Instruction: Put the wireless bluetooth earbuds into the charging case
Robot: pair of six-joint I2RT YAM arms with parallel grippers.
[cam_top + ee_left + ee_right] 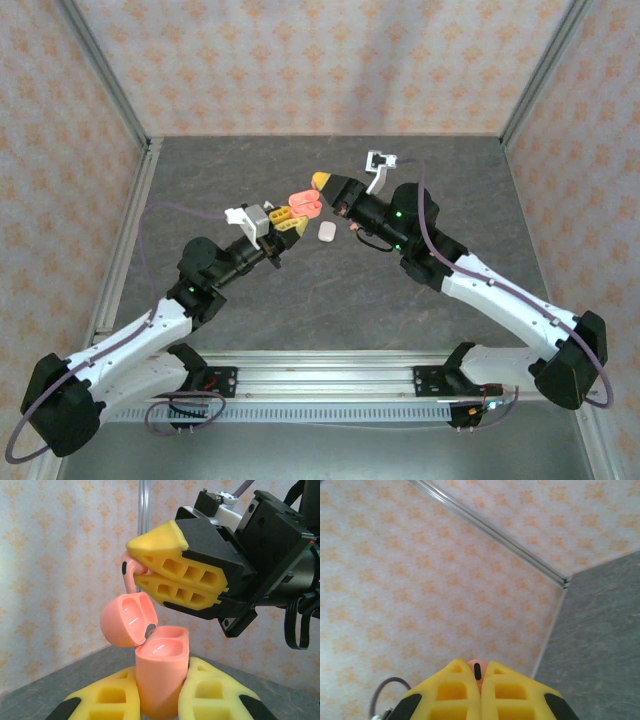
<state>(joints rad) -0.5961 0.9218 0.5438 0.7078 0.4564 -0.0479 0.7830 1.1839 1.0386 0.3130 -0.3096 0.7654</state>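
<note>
My left gripper (162, 672) is shut on a coral-pink charging case (161, 680), held upright between its yellow fingers (107, 700). The case's lid (127, 620) is hinged open to the left, and both sockets look empty. Just above the lid hangs a coral-pink earbud (129, 577), stem down, pinched at the tips of my right gripper (140, 565). In the right wrist view the earbud (477, 669) peeks out between the shut tips of the right gripper (481, 669). From above, the left gripper (288, 222), the case (305, 205) and the right gripper (325, 182) meet over mid-table.
A small white pebble-shaped case (326, 233) lies on the dark grey table (400, 330) just right of the left gripper. Patterned walls with metal posts (110, 90) enclose the table at the back and sides.
</note>
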